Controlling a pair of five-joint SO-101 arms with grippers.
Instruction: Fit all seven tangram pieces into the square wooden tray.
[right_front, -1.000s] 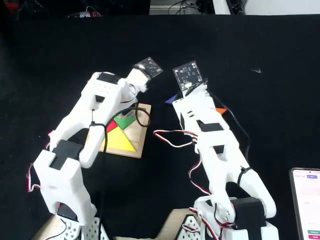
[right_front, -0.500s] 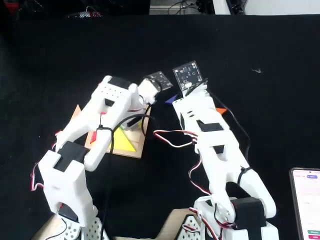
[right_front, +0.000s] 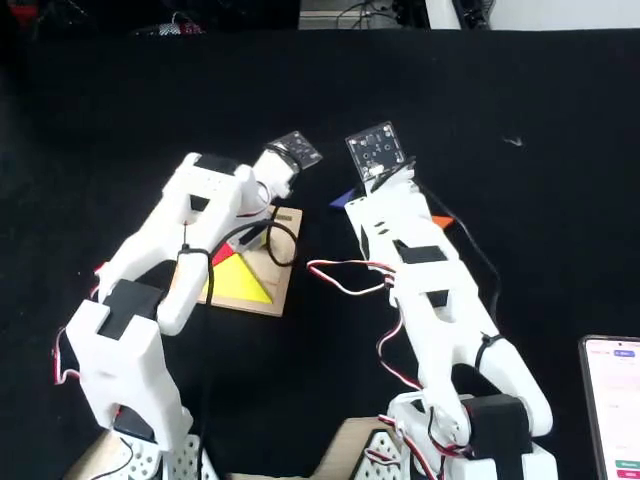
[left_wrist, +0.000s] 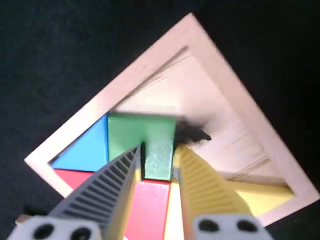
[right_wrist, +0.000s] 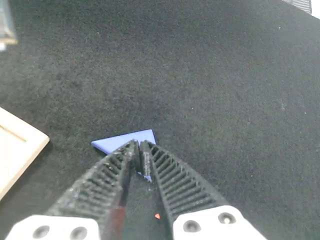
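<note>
Six tangram pieces counted; four lie in the square wooden tray (left_wrist: 227, 82) and two lie on the black cloth (right_front: 520, 100).

In the tray:
- one blue triangle (left_wrist: 87, 150) against one rim;
- one green piece (left_wrist: 142, 130) beside it;
- one red piece (left_wrist: 150, 210), partly under the claw;
- one yellow piece (left_wrist: 262, 192), cut off at the frame edge; the high view shows it as a large triangle.

One corner of the tray shows bare wood.

On the cloth:
- one blue-violet triangle (right_wrist: 125, 139), just beyond the tray's far corner;
- one orange piece (right_front: 441, 221), mostly hidden by the right arm, its shape not readable.

Two arms, two claws. The left gripper (left_wrist: 159, 150) hangs over the tray. One grey and one yellow finger press either side of the green piece's lower half, grasping it. The grey finger covers part of the green outline, so the full shape is unclear. A dark smear beside the green piece cannot be identified.

The right gripper (right_wrist: 138, 146) is clenched, with its tips together over the near edge of the blue-violet triangle. Whether the tips pinch the triangle cannot be told.

One phone (right_front: 612, 400) sits at the table's right edge, cut off.
</note>
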